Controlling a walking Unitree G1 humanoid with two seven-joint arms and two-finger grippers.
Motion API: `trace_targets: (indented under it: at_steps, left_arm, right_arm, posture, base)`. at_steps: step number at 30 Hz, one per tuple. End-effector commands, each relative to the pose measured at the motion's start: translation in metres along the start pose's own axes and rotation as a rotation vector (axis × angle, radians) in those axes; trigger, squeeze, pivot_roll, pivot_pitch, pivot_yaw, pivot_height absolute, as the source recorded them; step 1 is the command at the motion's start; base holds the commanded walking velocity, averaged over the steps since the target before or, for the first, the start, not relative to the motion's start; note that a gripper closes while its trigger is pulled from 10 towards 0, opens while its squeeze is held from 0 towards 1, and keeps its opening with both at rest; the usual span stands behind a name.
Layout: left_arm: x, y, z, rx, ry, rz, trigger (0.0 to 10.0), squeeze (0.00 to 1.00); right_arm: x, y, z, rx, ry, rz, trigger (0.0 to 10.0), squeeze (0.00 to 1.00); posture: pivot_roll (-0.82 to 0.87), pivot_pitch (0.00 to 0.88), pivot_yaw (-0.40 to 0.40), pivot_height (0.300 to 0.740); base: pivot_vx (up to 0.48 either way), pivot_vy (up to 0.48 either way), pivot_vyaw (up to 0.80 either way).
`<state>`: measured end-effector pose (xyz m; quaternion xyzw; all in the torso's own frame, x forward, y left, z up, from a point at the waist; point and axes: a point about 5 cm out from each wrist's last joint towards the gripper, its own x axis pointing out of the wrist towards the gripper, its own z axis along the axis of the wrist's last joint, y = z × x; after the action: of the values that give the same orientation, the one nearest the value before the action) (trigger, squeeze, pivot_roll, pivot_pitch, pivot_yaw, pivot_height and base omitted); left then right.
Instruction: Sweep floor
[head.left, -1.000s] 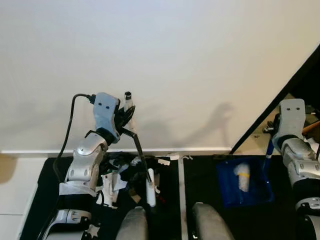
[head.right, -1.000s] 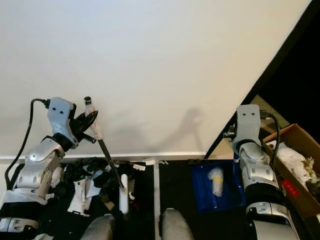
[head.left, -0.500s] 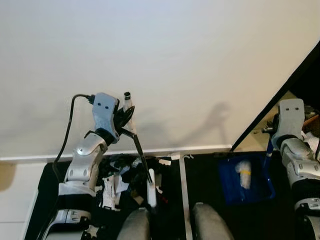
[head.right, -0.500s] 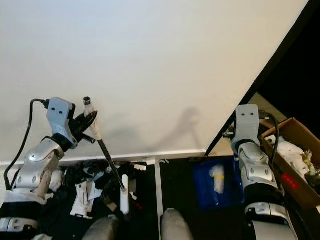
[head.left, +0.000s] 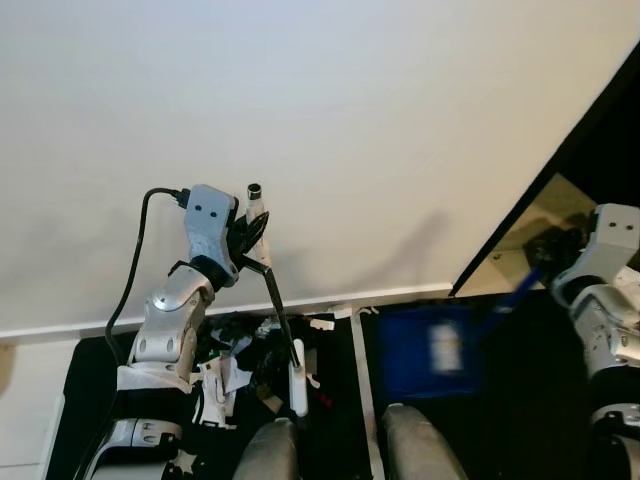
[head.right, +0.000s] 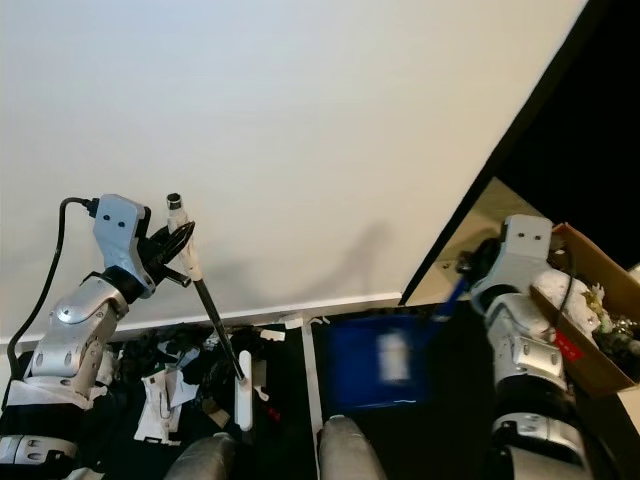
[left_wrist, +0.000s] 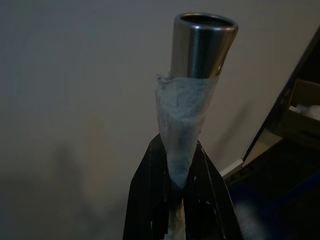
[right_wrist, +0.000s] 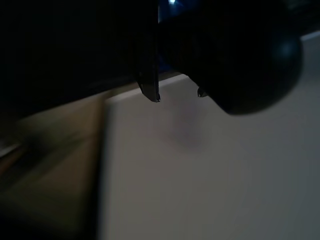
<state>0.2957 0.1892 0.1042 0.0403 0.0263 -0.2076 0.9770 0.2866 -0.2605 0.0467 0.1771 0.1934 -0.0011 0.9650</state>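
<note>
Against the white wall, our left gripper (left_wrist: 177, 165) clamps its fingers on the broom handle (head.left: 272, 290) above debris (head.left: 235, 345). Our right gripper (head.right: 475, 270) holds the blurred blue dustpan (head.right: 375, 360); we cannot tell its fingers' state.

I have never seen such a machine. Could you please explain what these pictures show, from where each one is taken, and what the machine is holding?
This is a humanoid robot sweeping a floor. Two pictures come from cameras in its head, looking down past its silver arms. The other two come from cameras on its wrists.

The left tool is shut on a broom handle with a metal end and a white wrapping; the left wrist view shows this close up. The broom head rests on a dark mat beside a pile of paper scraps.

The right tool grips the handle of a blue dustpan, blurred because it is moving. A cardboard box stands at the right. Behind is a white wall.
</note>
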Motion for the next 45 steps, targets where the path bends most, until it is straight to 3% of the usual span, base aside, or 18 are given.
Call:
trace_targets:
  at_steps: [1, 8, 17, 19, 21, 23, 26, 31, 39, 45]
  left_arm:
    - [-0.001, 0.003, 0.004, 0.019, -0.012, -0.001, 10.0, 0.00]
    - [-0.001, 0.002, 0.004, 0.026, -0.015, -0.002, 10.0, 0.00]
    - [-0.004, 0.003, 0.004, 0.031, -0.014, 0.004, 10.0, 0.00]
    - [-0.004, 0.003, 0.004, 0.030, -0.014, 0.006, 10.0, 0.00]
    - [-0.004, 0.004, 0.004, 0.026, -0.017, 0.011, 10.0, 0.00]
    - [-0.004, 0.004, 0.004, 0.025, -0.017, 0.012, 10.0, 0.00]
    - [-0.003, 0.006, 0.004, 0.033, -0.012, 0.018, 10.0, 0.00]
    - [-0.002, 0.010, 0.004, 0.037, -0.009, 0.042, 10.0, 0.00]
    - [0.000, 0.014, 0.007, 0.039, -0.017, 0.059, 10.0, 0.00]
    - [-0.002, 0.030, 0.015, 0.085, -0.008, 0.095, 10.0, 0.00]
  right_arm:
    - [0.000, 0.013, 0.010, 0.081, -0.050, 0.137, 10.0, 0.00]
    - [0.002, 0.028, 0.003, 0.063, -0.009, 0.235, 10.0, 0.00]
    - [0.001, 0.029, 0.003, 0.027, 0.032, 0.249, 10.0, 0.00]
    - [0.001, 0.026, 0.004, -0.010, 0.053, 0.242, 10.0, 0.00]
    - [0.000, 0.020, 0.005, -0.122, 0.099, 0.231, 10.0, 0.00]
    - [-0.001, 0.016, 0.007, -0.169, 0.117, 0.217, 10.0, 0.00]
    - [-0.001, 0.002, 0.022, -0.245, 0.108, 0.141, 10.0, 0.00]
    - [-0.001, -0.006, 0.048, -0.202, 0.004, 0.071, 10.0, 0.00]
    - [0.005, 0.004, 0.052, -0.122, -0.039, 0.098, 10.0, 0.00]
    - [0.009, 0.008, 0.045, -0.116, -0.019, 0.099, 10.0, 0.00]
  posture:
    - [0.05, 0.055, 0.037, 0.740]
    - [0.06, 0.046, 0.033, 0.740]
    - [0.06, 0.043, 0.029, 0.740]
    - [0.06, 0.041, 0.028, 0.740]
    - [0.06, 0.039, 0.028, 0.740]
    - [0.06, 0.039, 0.028, 0.740]
    - [0.05, 0.036, 0.031, 0.740]
    - [0.05, 0.031, 0.030, 0.740]
    - [0.05, 0.021, 0.022, 0.740]
    - [0.05, 0.020, 0.004, 0.740]
  base:
    - [0.000, 0.000, 0.00]
    - [0.000, 0.000, 0.00]
    - [0.000, 0.000, 0.00]
    - [0.000, 0.000, 0.00]
    - [0.000, 0.000, 0.00]
    - [0.000, 0.000, 0.00]
    - [0.000, 0.000, 0.00]
    - [0.000, 0.000, 0.00]
    - [0.000, 0.000, 0.00]
    - [0.000, 0.000, 0.00]
